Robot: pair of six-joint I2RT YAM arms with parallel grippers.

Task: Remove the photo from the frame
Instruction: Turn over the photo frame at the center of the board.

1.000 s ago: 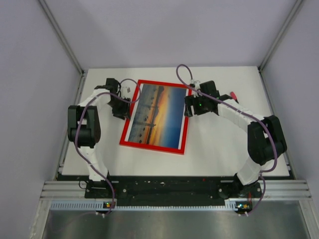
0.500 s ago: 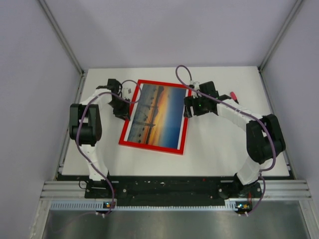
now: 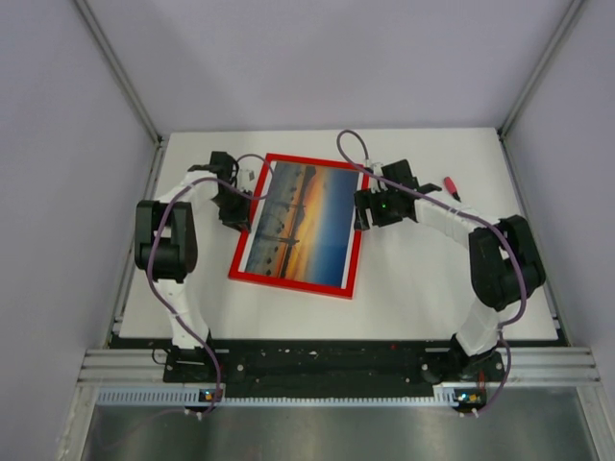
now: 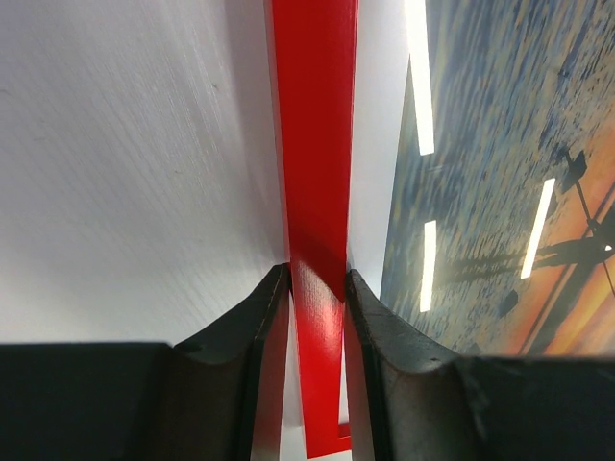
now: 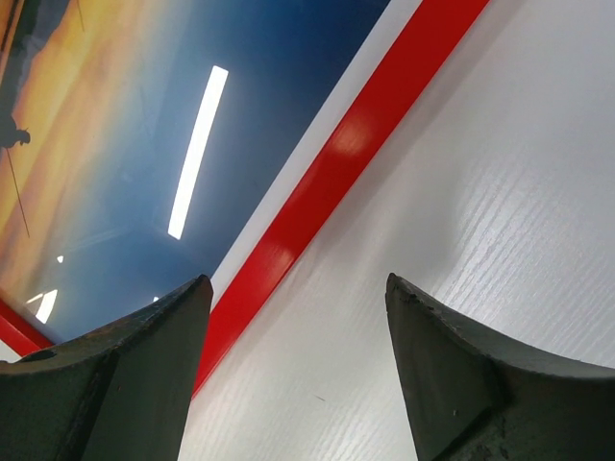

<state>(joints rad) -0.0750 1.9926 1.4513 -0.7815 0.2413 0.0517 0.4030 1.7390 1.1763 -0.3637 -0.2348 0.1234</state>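
Here the left gripper (image 4: 317, 274) pinches the left rail of the frame (image 4: 312, 144), lying on the table (image 3: 432, 288) with the photo (image 3: 303, 221) inside, while the right gripper (image 5: 298, 283) gapes empty by the right rail, seemingly clear of it, so a one-sided lift could twist the frame loose.

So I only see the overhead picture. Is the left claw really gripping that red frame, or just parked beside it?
Observer: Gripping. The left wrist view shows the left gripper closed on the red edge of the frame, a finger on each side.
Visitor: And the right one?
Observer: The right gripper is open and holds nothing. Mostly bare table shows between its fingers, with the red edge passing by one of them.
Visitor: Is the photo out yet?
Observer: No. Up close, the photo sits inside the red edge, its surface shiny with glare.
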